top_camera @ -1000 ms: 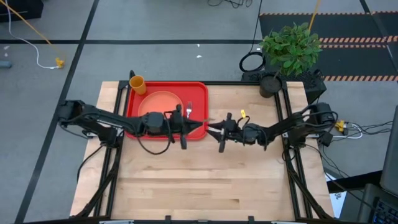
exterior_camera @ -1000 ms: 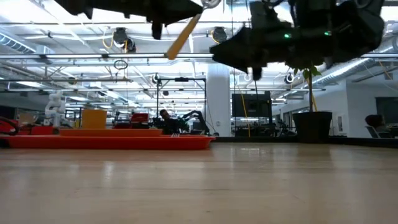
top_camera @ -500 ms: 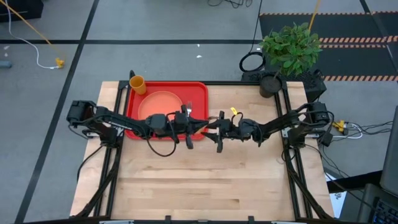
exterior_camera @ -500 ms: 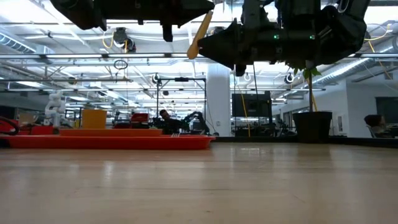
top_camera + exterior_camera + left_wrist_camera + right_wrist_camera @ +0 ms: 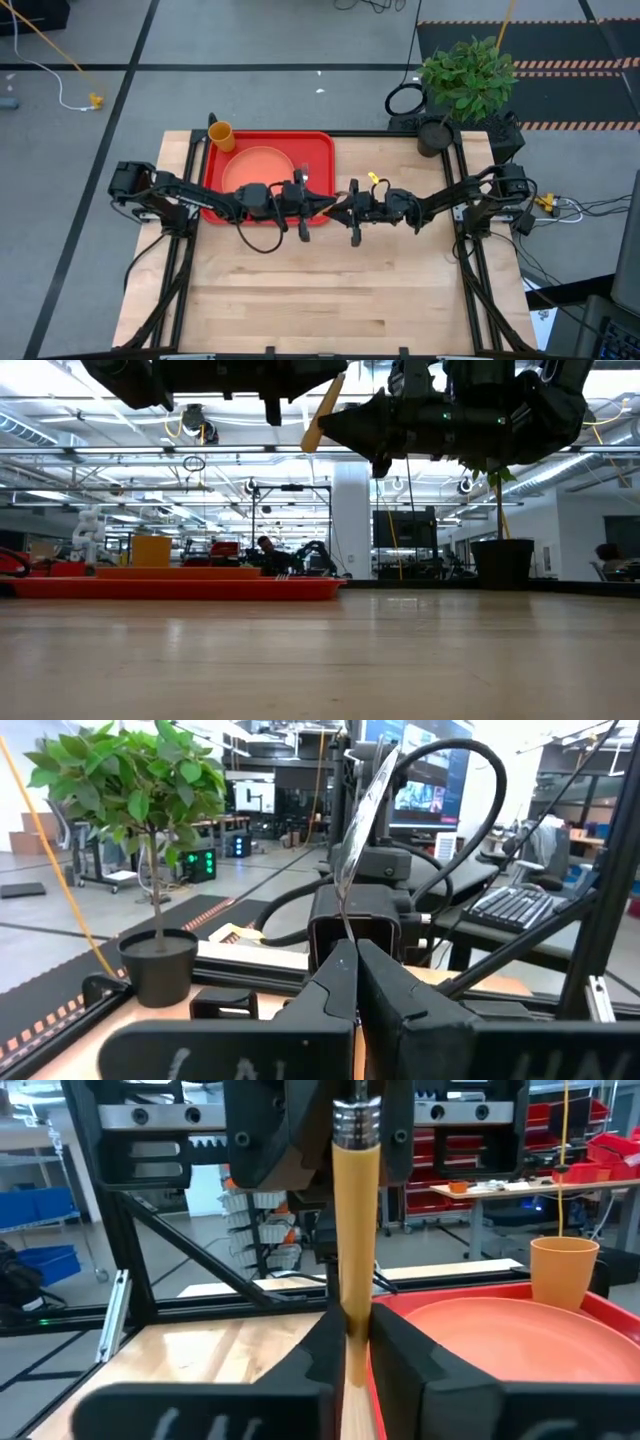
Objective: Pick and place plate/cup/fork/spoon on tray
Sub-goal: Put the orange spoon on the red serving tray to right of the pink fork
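Observation:
The spoon is held in the air between my two grippers, just off the red tray's (image 5: 320,140) right rim. Its orange handle (image 5: 325,415) slants in the low view, and its silver bowl (image 5: 365,810) shows edge-on in the left wrist view. My left gripper (image 5: 322,205) and my right gripper (image 5: 342,208) meet tip to tip, both shut on the spoon. The orange-salmon plate (image 5: 262,165) lies flat in the tray. The fork (image 5: 304,178) lies beside the plate, toward the tray's right rim. The yellow-orange cup (image 5: 221,135) stands upright at the tray's far left corner. My left gripper pinches the spoon's thin metal neck (image 5: 349,925) between its two fingers, level, from the table's left. The bowl stands up beyond the fingertips, clear of the table. My right gripper pinches the orange handle (image 5: 355,1295) between its two fingers, level, from the table's right. The handle runs on toward the left gripper.
A potted plant (image 5: 465,75) in a dark pot stands at the table's far right corner. Bare wooden tabletop (image 5: 320,290) stretches across the near half. The tray (image 5: 560,1380) lies well below the grippers.
My left gripper has carried the spoon toward the table's right edge, and my right gripper has gone toward the left to meet it. The orange handle, free a second ago, now sits between the right gripper's fingers. In the last half second both have kept nearly still.

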You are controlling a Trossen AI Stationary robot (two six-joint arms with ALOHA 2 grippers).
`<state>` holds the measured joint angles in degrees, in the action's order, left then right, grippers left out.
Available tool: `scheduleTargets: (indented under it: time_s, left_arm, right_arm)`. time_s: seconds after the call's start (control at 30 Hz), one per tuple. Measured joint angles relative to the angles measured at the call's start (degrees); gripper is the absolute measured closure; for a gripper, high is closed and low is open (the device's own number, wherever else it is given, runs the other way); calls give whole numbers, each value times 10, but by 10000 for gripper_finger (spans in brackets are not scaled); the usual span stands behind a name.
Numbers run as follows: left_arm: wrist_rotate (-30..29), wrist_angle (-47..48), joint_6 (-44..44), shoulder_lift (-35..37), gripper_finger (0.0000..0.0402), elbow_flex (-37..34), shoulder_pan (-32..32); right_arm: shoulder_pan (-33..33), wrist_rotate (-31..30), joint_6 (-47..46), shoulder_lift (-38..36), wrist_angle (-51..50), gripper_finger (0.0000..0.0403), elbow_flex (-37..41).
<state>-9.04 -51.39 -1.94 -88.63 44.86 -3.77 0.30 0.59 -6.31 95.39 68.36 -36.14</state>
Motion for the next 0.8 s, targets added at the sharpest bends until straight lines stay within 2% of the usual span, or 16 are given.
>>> scheduleTargets:
  time_s: [0.13,0.33,0.43,0.53,0.67,0.8]
  left_arm:
    - [5,-1,-1,0,401,0,-1]
    - [32,-20,-7,0,401,0,-1]
    - [32,-19,-7,0,401,0,-1]
    - [33,-24,-2,0,401,0,-1]
    - [31,-22,4,0,400,0,-1]
    - [30,5,-5,1,396,0,-1]
  right_arm:
    - [-1,21,0,0,0,373,0]
    - [0,54,0,0,-14,330,-20]
    - [0,55,-1,0,-22,322,-29]
    - [0,55,-1,0,-26,339,-30]
    - [0,54,2,0,-33,385,-30]
    - [-3,55,-6,-2,-46,383,-30]
